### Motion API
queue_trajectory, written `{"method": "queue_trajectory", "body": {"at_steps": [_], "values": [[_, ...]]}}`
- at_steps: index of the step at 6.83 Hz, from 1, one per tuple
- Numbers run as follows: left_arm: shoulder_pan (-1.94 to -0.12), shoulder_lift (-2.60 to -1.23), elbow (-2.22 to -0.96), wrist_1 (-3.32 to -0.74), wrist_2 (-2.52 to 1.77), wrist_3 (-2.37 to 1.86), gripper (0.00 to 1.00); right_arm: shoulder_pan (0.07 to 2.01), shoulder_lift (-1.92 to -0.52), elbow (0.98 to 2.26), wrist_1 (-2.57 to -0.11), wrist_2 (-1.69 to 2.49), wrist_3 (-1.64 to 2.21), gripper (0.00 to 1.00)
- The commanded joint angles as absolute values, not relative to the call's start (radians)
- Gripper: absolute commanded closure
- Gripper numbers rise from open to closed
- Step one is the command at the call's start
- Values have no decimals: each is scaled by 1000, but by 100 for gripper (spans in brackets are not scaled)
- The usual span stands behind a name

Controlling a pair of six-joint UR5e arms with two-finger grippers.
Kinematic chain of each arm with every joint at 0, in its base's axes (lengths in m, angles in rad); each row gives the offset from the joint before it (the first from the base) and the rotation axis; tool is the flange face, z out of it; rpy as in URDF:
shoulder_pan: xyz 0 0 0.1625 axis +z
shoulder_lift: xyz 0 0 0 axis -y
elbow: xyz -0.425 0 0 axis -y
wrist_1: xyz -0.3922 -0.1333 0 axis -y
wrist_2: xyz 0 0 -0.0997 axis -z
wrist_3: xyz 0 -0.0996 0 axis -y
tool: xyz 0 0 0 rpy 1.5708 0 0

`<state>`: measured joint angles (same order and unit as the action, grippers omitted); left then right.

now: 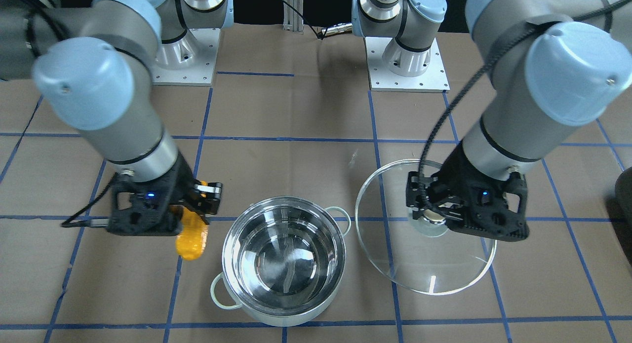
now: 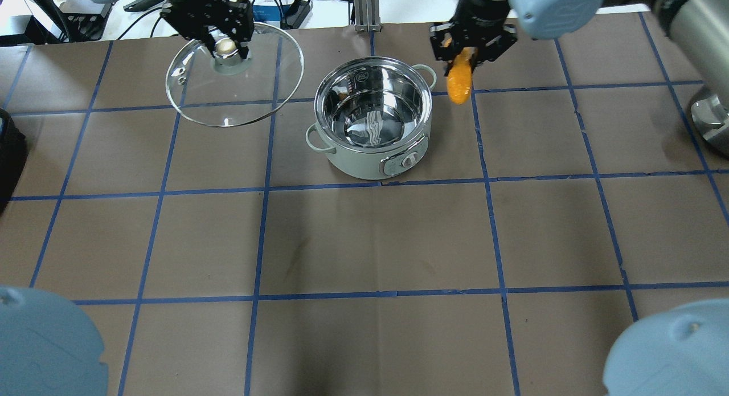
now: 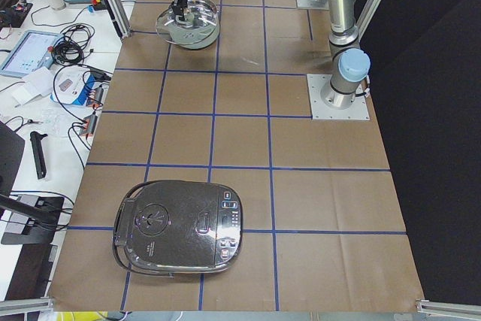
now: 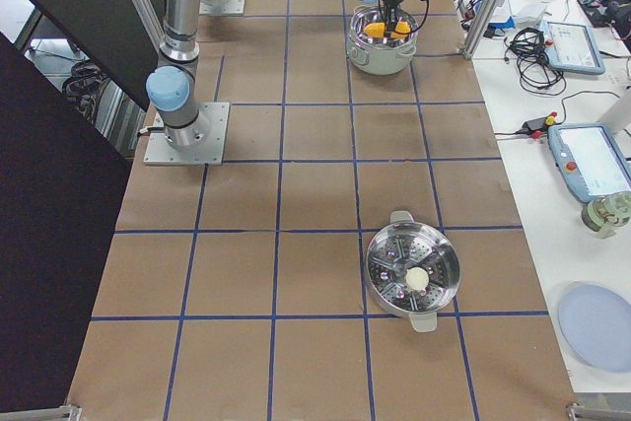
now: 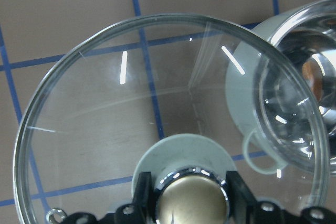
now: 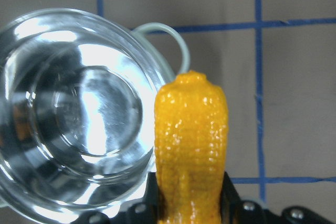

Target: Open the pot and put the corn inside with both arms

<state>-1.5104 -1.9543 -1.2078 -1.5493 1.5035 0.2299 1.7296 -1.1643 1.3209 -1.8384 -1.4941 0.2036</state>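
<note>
The steel pot (image 2: 373,117) stands open and empty on the table; it also shows in the front view (image 1: 284,264) and the right wrist view (image 6: 73,114). My left gripper (image 2: 226,43) is shut on the knob (image 5: 191,200) of the clear glass lid (image 2: 233,74) and holds the lid to the pot's left, off the pot. The lid shows in the front view (image 1: 424,264) under the left gripper (image 1: 437,217). My right gripper (image 2: 464,51) is shut on the orange-yellow corn (image 2: 459,80), which hangs just beside the pot's right rim (image 1: 191,239) (image 6: 191,140).
A black rice cooker (image 3: 180,227) sits at the table's end on my left. A steel steamer pot (image 4: 412,273) with a pale ball in it sits at the end on my right. Both arm bases (image 1: 407,61) stand at the back of the brown gridded table (image 2: 376,242).
</note>
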Motion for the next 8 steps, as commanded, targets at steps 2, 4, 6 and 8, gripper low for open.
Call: {"method": "queue_trajectory", "body": {"at_steps": [2,4,6,8], "values": [[-1329,-1933,-1516,-1312,1496,446,85,1901,-988,1322,-2113,-1580,367,87],[-1327,-1965,-1737,-931,1468,446,85,1904,-925,1328,-2144,-1582,353,86],[-1327,-2008,-1749,-902,1470,439,82,1904,-907,1367,-2144,-1580,348,55],[-1336,-1993,-1741,-900,1466,387,0,1902,-920,1362,-2126,-1589,337,5]]}}
